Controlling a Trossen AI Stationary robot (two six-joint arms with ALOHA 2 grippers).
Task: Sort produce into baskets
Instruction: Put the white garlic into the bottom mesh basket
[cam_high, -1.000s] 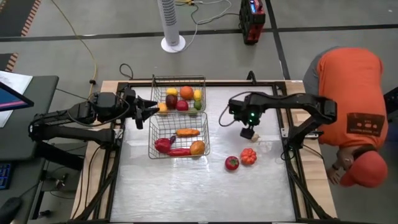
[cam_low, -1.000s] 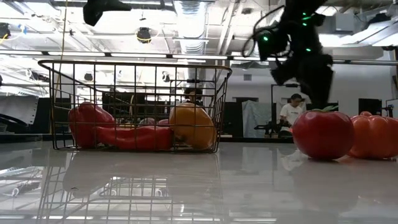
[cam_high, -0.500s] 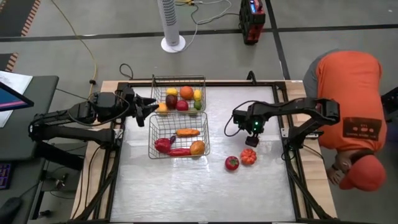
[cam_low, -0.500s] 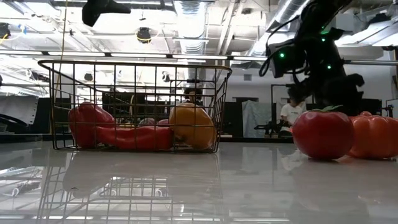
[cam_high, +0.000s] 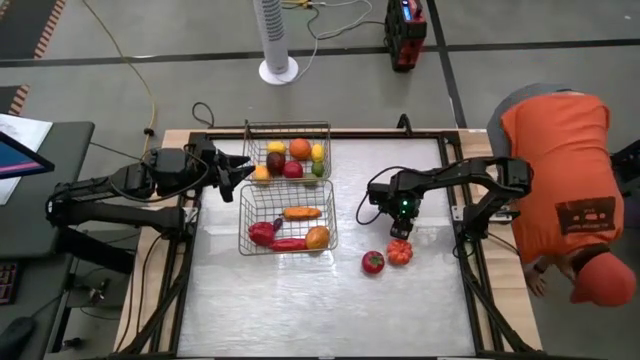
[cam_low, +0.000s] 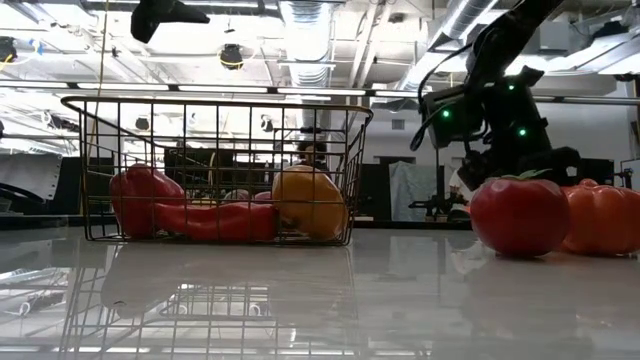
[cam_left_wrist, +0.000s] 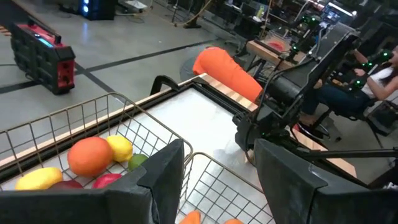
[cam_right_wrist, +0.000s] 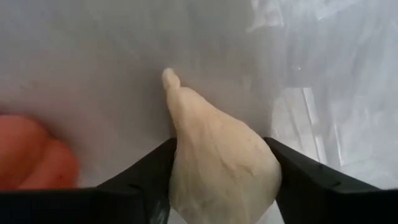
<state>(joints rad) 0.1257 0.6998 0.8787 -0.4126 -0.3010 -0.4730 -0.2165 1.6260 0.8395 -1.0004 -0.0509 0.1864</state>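
Observation:
A cream garlic bulb (cam_right_wrist: 217, 162) lies on the white table, right of the baskets, with my right gripper (cam_high: 401, 232) down over it and closed on it. Just nearer sit a red tomato (cam_high: 373, 262) and an orange ribbed piece (cam_high: 400, 252). Two wire baskets stand at the middle left. The far one (cam_high: 288, 128) holds round red, orange and yellow produce. The near one (cam_high: 243, 215) holds a carrot, red peppers and an orange piece. My left gripper (cam_high: 235, 172) hangs open above the baskets' left side. My right gripper pinches the garlic bulb by its wide lower body (cam_right_wrist: 180, 155), one finger on each side. The fingers (cam_right_wrist: 140, 180) come from above, pointing steeply down. The bulb rests on the table, its pointed tip (cam_right_wrist: 169, 76) sticking out beyond the fingers.
A person in an orange top (cam_high: 560, 190) bends over the table's right edge. In the low view the tomato (cam_low: 520, 215) and orange piece (cam_low: 605, 218) stand right in front of my right arm. Bare table lies along the near edge.
My right gripper has come down toward the table and a little toward its near edge, ending low over the garlic just behind the tomato and the orange piece. The left arm has kept still.

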